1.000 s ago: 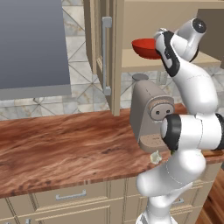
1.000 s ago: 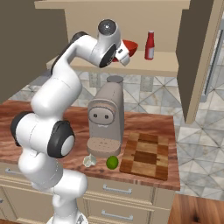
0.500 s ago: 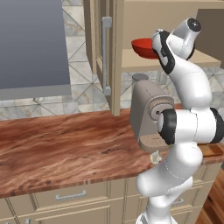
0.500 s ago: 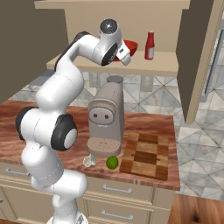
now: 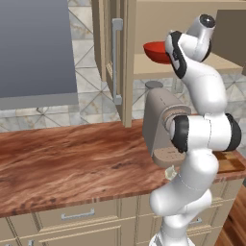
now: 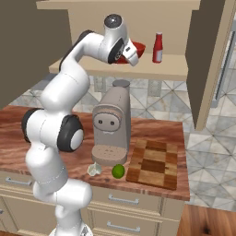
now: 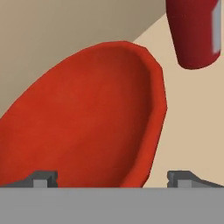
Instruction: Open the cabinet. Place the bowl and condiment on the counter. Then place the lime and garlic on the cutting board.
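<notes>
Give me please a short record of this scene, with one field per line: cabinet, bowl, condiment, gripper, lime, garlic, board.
cabinet: door open
bowl: on cabinet shelf, beside the bottle
condiment: upright on same shelf
gripper: open, at bowl rim, one finger over the bowl, the other outside; bowl not lifted
lime: on counter, near coffee machine
garlic: on counter, beside lime
board: on counter, bare

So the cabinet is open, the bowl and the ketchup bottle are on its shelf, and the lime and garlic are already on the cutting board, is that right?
Not quite. The lime and garlic lie on the counter beside the cutting board, as the right base view shows. The rest holds: the cabinet is open, with the bowl and condiment on its shelf.
</notes>
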You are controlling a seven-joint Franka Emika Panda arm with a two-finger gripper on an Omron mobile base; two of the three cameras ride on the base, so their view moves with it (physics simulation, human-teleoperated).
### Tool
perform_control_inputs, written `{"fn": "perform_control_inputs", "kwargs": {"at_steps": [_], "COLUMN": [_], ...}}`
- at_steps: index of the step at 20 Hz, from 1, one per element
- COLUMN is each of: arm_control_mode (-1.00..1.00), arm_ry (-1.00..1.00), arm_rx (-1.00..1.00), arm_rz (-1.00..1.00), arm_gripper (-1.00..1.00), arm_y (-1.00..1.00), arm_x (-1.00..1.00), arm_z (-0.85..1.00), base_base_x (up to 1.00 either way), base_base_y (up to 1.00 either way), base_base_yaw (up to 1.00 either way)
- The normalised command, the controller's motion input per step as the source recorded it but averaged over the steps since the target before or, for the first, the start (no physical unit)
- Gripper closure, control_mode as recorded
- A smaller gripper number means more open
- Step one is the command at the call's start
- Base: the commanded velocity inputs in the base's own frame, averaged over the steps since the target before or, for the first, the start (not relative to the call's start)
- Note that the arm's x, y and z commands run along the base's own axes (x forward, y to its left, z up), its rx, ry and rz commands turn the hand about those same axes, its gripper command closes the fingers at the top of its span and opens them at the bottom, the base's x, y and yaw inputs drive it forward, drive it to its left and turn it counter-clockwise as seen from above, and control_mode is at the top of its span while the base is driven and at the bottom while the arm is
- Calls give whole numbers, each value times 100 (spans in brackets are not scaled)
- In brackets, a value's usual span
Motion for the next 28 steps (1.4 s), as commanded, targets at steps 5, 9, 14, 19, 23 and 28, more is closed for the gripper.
{"fn": "perform_control_inputs", "kwargs": {"at_steps": [5, 9, 14, 19, 23, 28], "arm_control_mode": [-100, -100, -100, -100, -100, -100], "arm_ry": [10, 2, 0, 0, -4, -12], "arm_rx": [-4, -3, 0, 0, 4, 8], "arm_rz": [-7, -7, -6, -7, -6, -5], "arm_gripper": [100, 100, 100, 100, 100, 100], "arm_y": [-1, -11, -28, -30, -24, -20], "arm_x": [5, 0, 0, -13, -92, -100], "arm_z": [-9, -24, -37, -24, 0, 0], "base_base_x": [0, 0, 0, 0, 0, 0], "base_base_y": [0, 0, 0, 0, 0, 0], "base_base_yaw": [0, 0, 0, 0, 0, 0]}}
